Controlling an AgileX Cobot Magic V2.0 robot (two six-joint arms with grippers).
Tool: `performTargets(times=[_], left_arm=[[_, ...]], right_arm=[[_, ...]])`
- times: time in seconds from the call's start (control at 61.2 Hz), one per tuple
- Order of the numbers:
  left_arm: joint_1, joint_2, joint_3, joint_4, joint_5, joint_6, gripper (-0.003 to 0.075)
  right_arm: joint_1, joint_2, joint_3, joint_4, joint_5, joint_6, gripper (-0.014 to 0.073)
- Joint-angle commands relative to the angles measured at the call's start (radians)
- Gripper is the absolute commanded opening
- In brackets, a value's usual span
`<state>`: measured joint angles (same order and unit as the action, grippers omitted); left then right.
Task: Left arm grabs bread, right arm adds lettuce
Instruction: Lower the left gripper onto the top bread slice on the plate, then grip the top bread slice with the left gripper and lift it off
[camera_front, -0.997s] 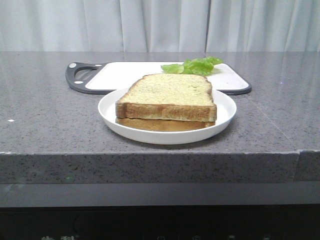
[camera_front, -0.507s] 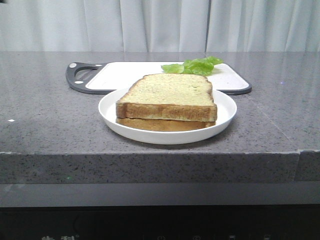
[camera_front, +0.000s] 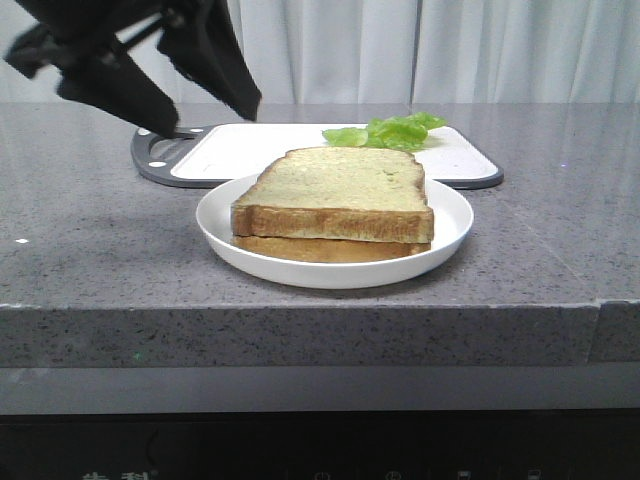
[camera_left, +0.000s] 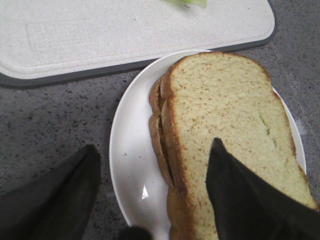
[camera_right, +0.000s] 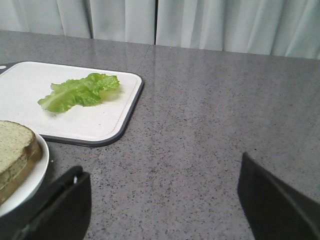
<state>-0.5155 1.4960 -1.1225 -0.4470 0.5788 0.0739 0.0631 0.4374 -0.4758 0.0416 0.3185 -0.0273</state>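
We count two stacked slices on one white plate (camera_front: 210, 215), one lettuce (camera_front: 388, 131) bunch on the board (camera_front: 250, 148). Our left tool (camera_front: 205, 115), fingers apart, hangs up-left of the top bread (camera_front: 345, 180); right tool (camera_right: 160, 200) gapes too.

1. Top bread slice (camera_front: 338, 183): pale yellowish, finely speckled face; golden-brown toasted crust.
2. Lower bread slice (camera_front: 320, 249): golden-brown edge, slightly more orange than the crust above it.
3. Plate (camera_front: 450, 235): plain glossy white.
4. Cutting board (camera_front: 250, 148): white pebbled surface with a dark grey rim and handle; two small white dots on the handle.
5. Lettuce (camera_front: 388, 131): bright light green, ruffled, with paler ribs.
6. Countertop (camera_front: 100, 250): grey stone densely flecked with dark and light specks.
7. Left gripper (camera_front: 205, 110): matte black.
8. Right gripper (camera_right: 162, 200): black fingers.
9. Curtain (camera_front: 400, 50): pale grey-white with vertical folds.
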Motion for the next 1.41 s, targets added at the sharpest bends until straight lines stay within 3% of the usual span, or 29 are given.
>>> performTargets(times=[0.0, 0.262, 0.703, 0.85, 1.013, 1.389], left_arm=[[-0.008, 0.017, -0.066, -0.063, -0.008, 0.028, 0.0392], [-0.008, 0.084, -0.101, -0.217, 0.035, 0.154, 0.0391], [-0.008, 0.147, -0.103, -0.284, 0.060, 0.205, 0.0379], [-0.008, 0.147, -0.103, -0.284, 0.062, 0.205, 0.0254], [-0.006, 0.147, -0.103, -0.284, 0.069, 0.205, -0.0010], [-0.004, 0.071, -0.119, -0.286, 0.040, 0.207, -0.0020]], right_arm=[[-0.006, 0.011, -0.034, 0.000, -0.077, -0.008, 0.0613], [-0.006, 0.011, -0.034, 0.000, -0.077, -0.008, 0.0613], [-0.006, 0.011, -0.034, 0.000, -0.076, -0.008, 0.0613], [-0.006, 0.011, -0.034, 0.000, -0.072, -0.008, 0.0613], [-0.006, 0.011, -0.034, 0.000, -0.072, -0.008, 0.0613], [-0.006, 0.011, -0.034, 0.000, -0.072, -0.008, 0.0613]])
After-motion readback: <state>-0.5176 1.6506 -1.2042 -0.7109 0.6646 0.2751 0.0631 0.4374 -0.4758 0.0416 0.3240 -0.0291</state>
